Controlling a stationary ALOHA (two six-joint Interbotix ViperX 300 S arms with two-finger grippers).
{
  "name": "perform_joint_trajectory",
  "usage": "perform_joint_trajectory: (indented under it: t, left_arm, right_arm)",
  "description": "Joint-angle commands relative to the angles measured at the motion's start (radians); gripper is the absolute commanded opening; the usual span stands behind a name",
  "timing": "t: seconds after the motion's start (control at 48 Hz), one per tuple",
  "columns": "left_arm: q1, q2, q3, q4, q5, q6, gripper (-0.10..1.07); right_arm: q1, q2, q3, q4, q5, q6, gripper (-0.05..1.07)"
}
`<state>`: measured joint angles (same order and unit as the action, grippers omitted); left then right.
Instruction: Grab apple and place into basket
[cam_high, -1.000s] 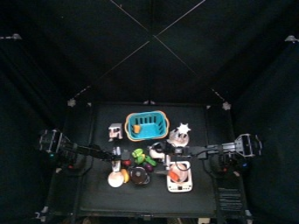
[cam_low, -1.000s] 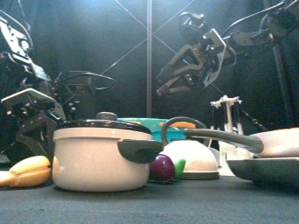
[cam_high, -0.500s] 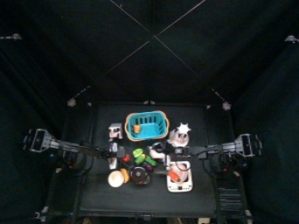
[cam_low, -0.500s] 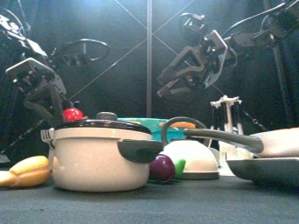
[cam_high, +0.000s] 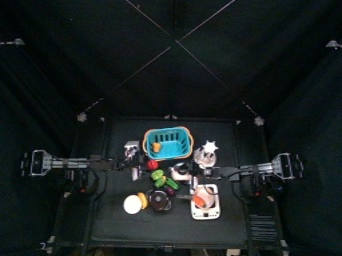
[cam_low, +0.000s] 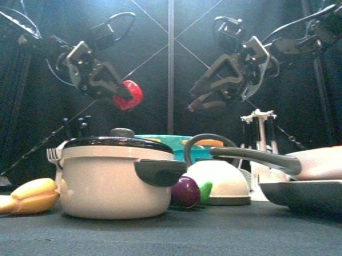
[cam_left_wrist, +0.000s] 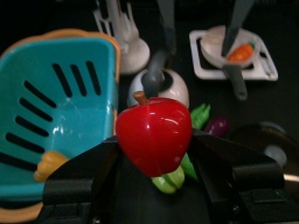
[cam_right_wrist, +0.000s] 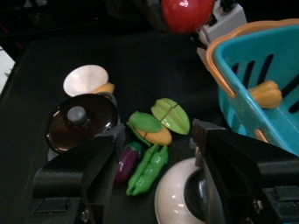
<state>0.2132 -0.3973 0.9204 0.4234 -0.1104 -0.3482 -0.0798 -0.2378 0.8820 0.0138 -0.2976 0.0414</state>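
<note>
The left gripper (cam_left_wrist: 155, 175) is clamped on the small round glossy red apple (cam_left_wrist: 153, 136), held aloft above the desk (cam_high: 114, 210). In the left wrist view the bright blue slatted plastic basket (cam_left_wrist: 52, 105) lies just beside and below the apple, so the carry needs only a short sideways shift before lowering. The basket's long axis runs side to side across the desk. The right gripper (cam_right_wrist: 152, 171) hangs open and empty. No brand, label or writing is readable

The apple (cam_left_wrist: 153, 136) looks smooth, shiny and plastic. The blue basket (cam_left_wrist: 52, 114) is smooth plastic too. The cream pot (cam_low: 115, 178) has a soft shine.
</note>
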Motion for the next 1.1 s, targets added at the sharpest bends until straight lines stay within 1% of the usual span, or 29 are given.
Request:
perform_joint_trajectory:
  t: [0.0, 0.104, 0.208, 0.354, 0.458, 0.542, 0.667, 0.729, 0.917, 1.083]
  left_arm:
    - [0.060, 0.028, -0.054, -0.023, -0.072, 0.003, 0.78]
    - [0.133, 0.078, -0.089, -0.043, -0.129, 0.003, 0.79]
    - [0.173, 0.150, -0.135, -0.060, -0.167, 0.008, 0.79]
    - [0.196, 0.278, -0.219, -0.054, -0.169, 0.011, 0.80]
    - [0.201, 0.341, -0.262, -0.054, -0.160, 0.011, 0.85]
    - [0.201, 0.368, -0.275, -0.052, -0.130, 0.011, 0.90]
    - [0.207, 0.383, -0.285, -0.048, -0.069, 0.011, 1.00]
    - [0.207, 0.383, -0.290, -0.041, -0.052, 0.011, 1.02]
    - [0.209, 0.374, -0.291, -0.021, -0.044, 0.011, 1.03]
    - [0.201, 0.342, -0.265, -0.012, -0.044, 0.012, 1.03]
  right_arm:
    - [-0.011, -0.051, 0.009, 0.000, -0.005, 0.002, 0.95]
    - [-0.011, -0.071, 0.028, 0.002, -0.005, 0.003, 0.95]
    - [-0.011, -0.072, 0.034, 0.003, -0.005, 0.003, 0.95]
    - [-0.011, -0.067, 0.032, -0.002, -0.005, 0.003, 0.95]
    - [-0.011, -0.067, 0.035, -0.002, -0.005, 0.003, 0.95]
    - [-0.011, -0.067, 0.037, -0.002, -0.005, 0.003, 0.95]
    - [-0.011, -0.067, 0.040, -0.002, -0.005, 0.003, 0.95]
    - [-0.011, -0.067, 0.038, -0.002, -0.005, 0.003, 0.95]
    - [-0.011, -0.067, 0.038, -0.002, -0.005, 0.003, 0.95]
    - [-0.014, -0.067, 0.044, 0.002, -0.005, 0.003, 0.95]
